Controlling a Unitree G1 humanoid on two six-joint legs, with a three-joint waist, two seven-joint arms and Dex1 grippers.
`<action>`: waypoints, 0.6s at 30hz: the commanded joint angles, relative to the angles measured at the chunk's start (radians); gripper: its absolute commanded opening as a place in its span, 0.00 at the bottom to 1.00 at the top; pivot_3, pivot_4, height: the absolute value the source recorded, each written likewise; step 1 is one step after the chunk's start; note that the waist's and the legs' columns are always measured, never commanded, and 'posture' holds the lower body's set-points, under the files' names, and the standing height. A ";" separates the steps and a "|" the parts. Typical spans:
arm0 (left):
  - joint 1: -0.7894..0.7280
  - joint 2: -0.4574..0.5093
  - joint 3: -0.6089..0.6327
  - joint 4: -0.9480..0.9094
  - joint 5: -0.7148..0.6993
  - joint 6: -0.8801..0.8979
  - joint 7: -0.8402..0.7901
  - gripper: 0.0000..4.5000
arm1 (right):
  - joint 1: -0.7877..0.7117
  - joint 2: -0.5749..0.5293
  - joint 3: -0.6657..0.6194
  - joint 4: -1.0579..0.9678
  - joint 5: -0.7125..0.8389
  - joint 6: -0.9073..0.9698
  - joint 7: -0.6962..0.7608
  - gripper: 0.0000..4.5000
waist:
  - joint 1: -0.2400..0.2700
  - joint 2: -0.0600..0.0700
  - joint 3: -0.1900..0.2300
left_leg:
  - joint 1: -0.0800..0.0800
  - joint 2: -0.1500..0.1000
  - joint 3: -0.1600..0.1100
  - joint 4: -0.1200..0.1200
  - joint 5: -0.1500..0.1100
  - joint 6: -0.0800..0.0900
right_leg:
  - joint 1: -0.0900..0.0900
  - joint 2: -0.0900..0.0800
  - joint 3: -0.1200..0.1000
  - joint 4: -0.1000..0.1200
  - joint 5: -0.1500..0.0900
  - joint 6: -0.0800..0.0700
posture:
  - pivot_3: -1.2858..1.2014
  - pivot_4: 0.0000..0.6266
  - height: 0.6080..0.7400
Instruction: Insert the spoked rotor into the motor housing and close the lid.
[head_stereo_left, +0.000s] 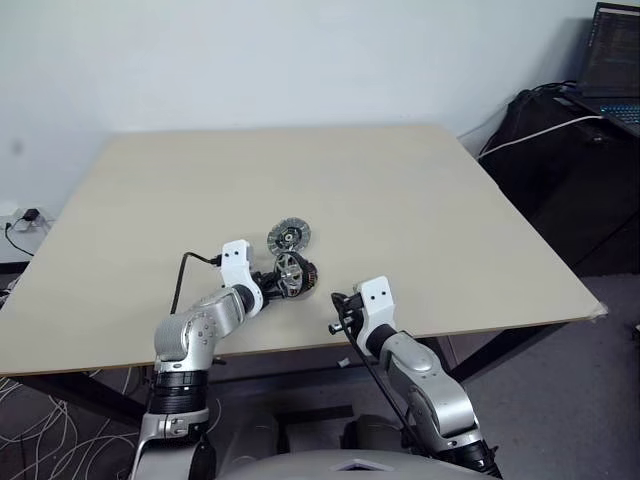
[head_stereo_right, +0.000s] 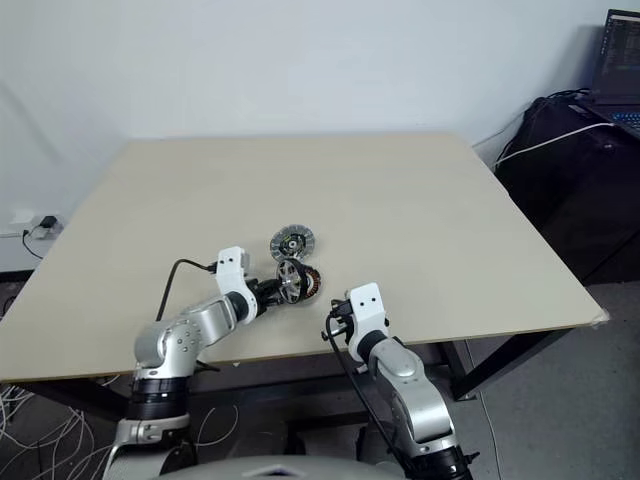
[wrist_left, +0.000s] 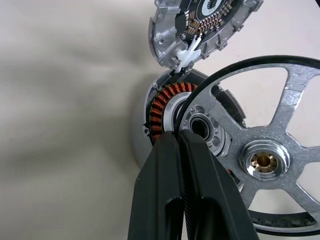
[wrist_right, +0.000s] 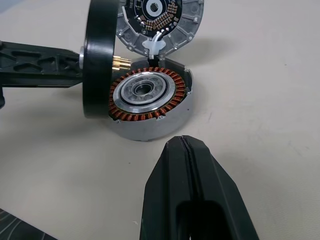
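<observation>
I can read no brand, label or writing on any of the parts; the only print-like detail is the ring of copper pads on the lid's inner face, and it spells nothing. My left gripper (wrist_left: 181, 137) is pinching the spoked rotor (wrist_left: 262, 160) by its dark rim, fingers pressed on it from both sides. I hold the rotor on edge, nearly upright, its flat face turned toward my left wrist and its axle pointing roughly level, across the top of the motor housing (wrist_right: 150, 102). The rotor's lower rim is at the housing's near-left edge; whether it touches I cannot tell. The housing sits flat on the table (head_stereo_left: 400, 200), near its front edge, its open face with the copper windings pointing up. The lid (head_stereo_left: 289, 237) lies just behind the housing, hub side up, a thin white lead running from it to the housing. My right gripper (wrist_right: 187, 145) is pressed together with nothing between its fingers, hovering low just in front of the housing. The right wrist view shows the rotor edge-on as a thick black band with small brass pins sticking out toward the housing, while the left wrist view shows its silver spokes and brass-coloured centre face-on.
</observation>
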 joint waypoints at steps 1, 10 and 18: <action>-0.038 -0.020 0.011 0.005 0.009 -0.032 0.007 0.00 | -0.013 0.007 -0.012 -0.034 0.006 -0.017 -0.007 0.00 | 0.000 0.000 0.000 | 0.000 0.000 0.000 0.000 0.000 0.000 | 0.000 0.000 0.000 0.000 0.000 0.000 | 0.52 0.00 1.00; -0.056 -0.047 0.041 0.030 0.028 -0.057 0.043 0.00 | -0.013 0.007 -0.012 -0.035 0.007 -0.017 -0.008 0.00 | 0.000 0.000 0.000 | 0.000 0.000 0.000 0.000 0.000 0.000 | 0.000 0.000 0.000 0.000 0.000 0.000 | 0.52 0.00 1.00; -0.061 -0.057 0.052 0.041 0.041 -0.061 0.044 0.38 | -0.016 0.006 -0.011 -0.032 0.008 -0.019 -0.010 0.00 | 0.000 0.000 0.000 | 0.000 0.000 0.000 0.000 0.000 0.000 | 0.000 0.000 0.000 0.000 0.000 0.000 | 0.52 0.00 1.00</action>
